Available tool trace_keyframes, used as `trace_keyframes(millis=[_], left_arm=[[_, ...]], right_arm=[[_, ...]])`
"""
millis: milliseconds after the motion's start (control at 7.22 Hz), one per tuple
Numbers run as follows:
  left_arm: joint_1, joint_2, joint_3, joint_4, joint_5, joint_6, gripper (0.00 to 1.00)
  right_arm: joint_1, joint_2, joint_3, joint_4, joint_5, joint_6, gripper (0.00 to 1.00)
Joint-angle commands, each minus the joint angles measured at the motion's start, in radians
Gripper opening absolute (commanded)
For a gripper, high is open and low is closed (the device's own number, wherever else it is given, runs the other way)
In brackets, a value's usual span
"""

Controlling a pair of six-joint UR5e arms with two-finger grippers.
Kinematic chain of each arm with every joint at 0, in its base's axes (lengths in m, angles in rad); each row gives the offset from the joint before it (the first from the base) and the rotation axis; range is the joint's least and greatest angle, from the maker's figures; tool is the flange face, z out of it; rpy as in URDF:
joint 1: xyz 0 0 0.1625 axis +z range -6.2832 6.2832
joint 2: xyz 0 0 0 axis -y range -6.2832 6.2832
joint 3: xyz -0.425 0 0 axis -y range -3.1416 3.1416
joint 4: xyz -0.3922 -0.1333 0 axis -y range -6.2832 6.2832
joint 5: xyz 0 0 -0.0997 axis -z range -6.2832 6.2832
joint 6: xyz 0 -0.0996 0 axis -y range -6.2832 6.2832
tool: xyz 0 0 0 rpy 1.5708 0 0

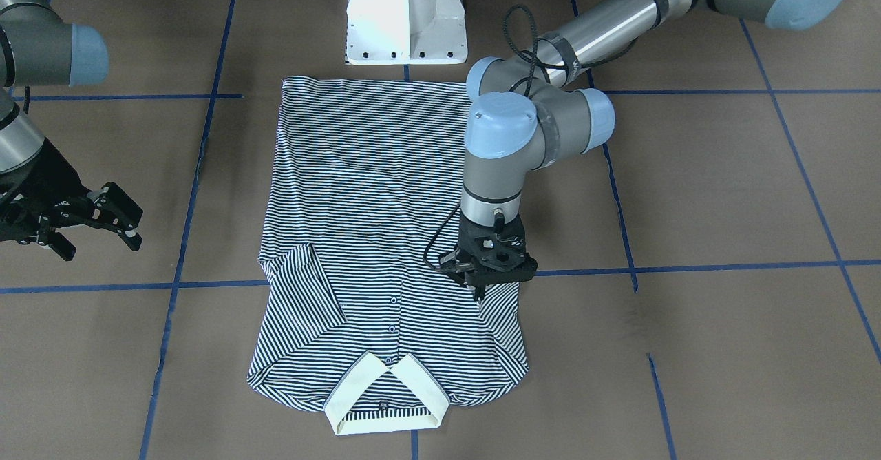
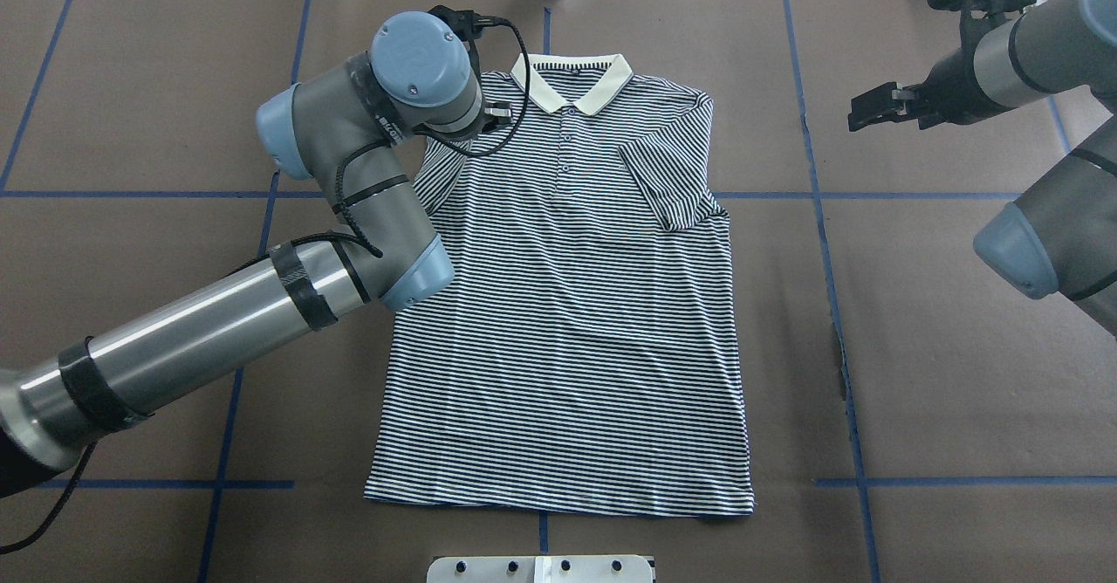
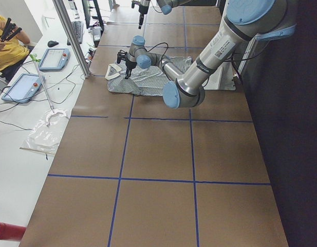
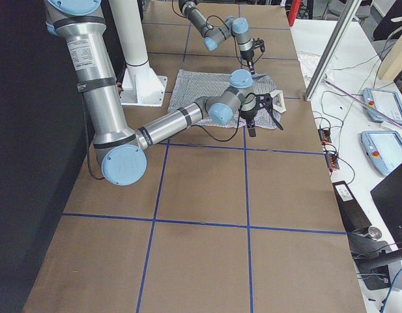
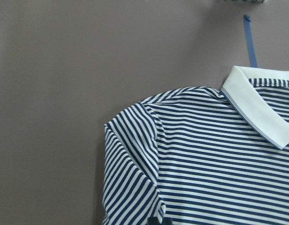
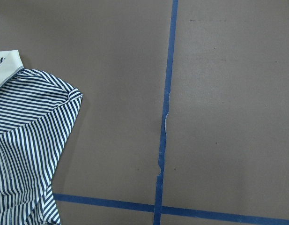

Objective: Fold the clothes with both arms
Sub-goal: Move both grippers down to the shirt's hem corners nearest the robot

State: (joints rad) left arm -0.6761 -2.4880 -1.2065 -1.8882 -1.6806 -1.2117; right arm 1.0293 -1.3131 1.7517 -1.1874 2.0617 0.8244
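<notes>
**LEFT GRIPPER ON LEFT SLEEVE; RIGHT GRIPPER STANDING OFF**

The left gripper (image 1: pixel 478 289) points down at a slant. Its tips meet the cloth of the left sleeve (image 5: pixel 130 178), just beside the collar (image 2: pixel 572 85) on the robot's left. The fingers look drawn close. No view shows whether they pinch cloth or only rest on it, so the clamp state cannot be told.

The polo shirt (image 2: pixel 567 321) lies flat and front up on the table (image 2: pixel 916 347), with its buttons showing. Its long axis runs from the collar, at the end away from the pedestal (image 1: pixel 406 19), to the hem (image 2: pixel 558 500) at the pedestal end. The right sleeve (image 2: pixel 670 186) is turned inward and lies on the chest, hemward of the collar. The left sleeve also appears turned inward. The arm partly hides it in the overhead view.

The right gripper (image 1: pixel 101 243) has its fingers spread and holds nothing. It hangs over bare table, well apart from the collar on the robot's right and off the shirt.

Assessment: the sleeve stage looks close to complete.
- The next fold probably runs along the long axis and needs one gripper at each corner of the same end.
- The left arm is the nearer and is already over the collar-end shoulder.
- The right arm must first cross in toward the collar.
- If the left gripper lifts with cloth pinched, the left sleeve may pull back out.
</notes>
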Motion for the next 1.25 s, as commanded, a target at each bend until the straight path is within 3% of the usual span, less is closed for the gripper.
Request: trace_keyframes(millis=[0, 138, 415, 692, 1108], left_arm=[[0.024, -0.038, 0.045, 0.003, 0.006, -0.010, 0.82], [0.033, -0.043, 0.044, 0.003, 0.006, 0.006, 1.00], [0.033, -0.034, -0.074, 0.068, -0.025, 0.108, 1.00], [0.035, 0.115, -0.320, 0.106, -0.082, 0.127, 1.00], [0.080, 0.314, -0.574, 0.098, -0.077, 0.126, 1.00]], right_arm=[[-0.001, -0.002, 0.000, 0.000, 0.000, 0.004, 1.00], [-0.002, -0.002, 0.003, 0.000, 0.000, 0.008, 1.00], [-0.002, 0.000, 0.011, 0.000, -0.002, 0.022, 1.00], [-0.049, -0.001, 0.043, 0.000, -0.003, 0.145, 1.00], [-0.318, -0.176, 0.312, -0.008, -0.197, 0.492, 1.00]])
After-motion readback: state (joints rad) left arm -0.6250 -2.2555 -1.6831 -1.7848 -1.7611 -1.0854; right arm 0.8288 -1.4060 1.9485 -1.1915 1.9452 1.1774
